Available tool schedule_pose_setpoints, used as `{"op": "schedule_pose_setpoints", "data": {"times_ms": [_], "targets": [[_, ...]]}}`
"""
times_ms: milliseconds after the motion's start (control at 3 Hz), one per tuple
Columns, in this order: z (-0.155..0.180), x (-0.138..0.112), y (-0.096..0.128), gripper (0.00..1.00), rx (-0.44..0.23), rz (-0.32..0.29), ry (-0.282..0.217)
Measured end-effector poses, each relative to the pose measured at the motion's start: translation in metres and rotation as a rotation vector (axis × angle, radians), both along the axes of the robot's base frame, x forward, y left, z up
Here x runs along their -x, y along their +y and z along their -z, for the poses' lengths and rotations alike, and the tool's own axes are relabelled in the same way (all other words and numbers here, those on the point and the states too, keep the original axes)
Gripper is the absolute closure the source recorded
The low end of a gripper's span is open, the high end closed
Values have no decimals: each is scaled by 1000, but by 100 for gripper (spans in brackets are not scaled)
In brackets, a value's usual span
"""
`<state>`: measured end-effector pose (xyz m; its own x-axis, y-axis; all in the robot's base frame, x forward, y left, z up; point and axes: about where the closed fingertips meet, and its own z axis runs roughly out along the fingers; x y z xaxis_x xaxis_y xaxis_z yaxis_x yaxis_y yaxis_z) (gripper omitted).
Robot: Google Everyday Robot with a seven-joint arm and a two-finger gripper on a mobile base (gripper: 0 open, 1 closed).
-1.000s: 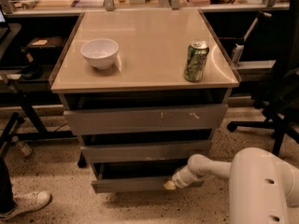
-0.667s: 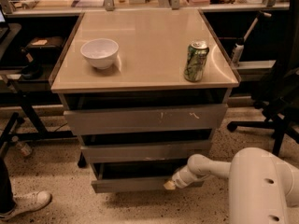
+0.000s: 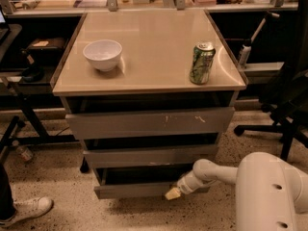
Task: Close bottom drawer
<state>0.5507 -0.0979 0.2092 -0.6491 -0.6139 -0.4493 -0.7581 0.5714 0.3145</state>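
Observation:
The bottom drawer (image 3: 134, 190) is the lowest of the cabinet's three grey-brown drawers. It stands pulled out a little, and its dark inside shows above its plain front panel. My gripper (image 3: 172, 193), with a yellowish tip, reaches in from the right on the white arm (image 3: 211, 173). It sits against the right part of that front panel, just above the floor. The middle drawer (image 3: 149, 156) and the top drawer (image 3: 149, 123), which has white scratch marks, also stand slightly out.
A white bowl (image 3: 102, 55) and a green can (image 3: 201, 63) stand on the cabinet top (image 3: 154, 42). My white base (image 3: 269, 196) fills the lower right. An office chair base (image 3: 284, 124) is at the right, a shoe (image 3: 26, 210) and desk legs at the left.
My gripper has shifted very slightly left and down along the bottom drawer's front. The drawers look unchanged.

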Motion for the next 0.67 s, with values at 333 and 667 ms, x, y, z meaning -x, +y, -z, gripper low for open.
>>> {"op": "schedule_pose_setpoints", "data": {"times_ms": [333, 667], "targets": [[0, 0, 0, 0, 0, 0, 0], [0, 0, 0, 0, 0, 0, 0]]}}
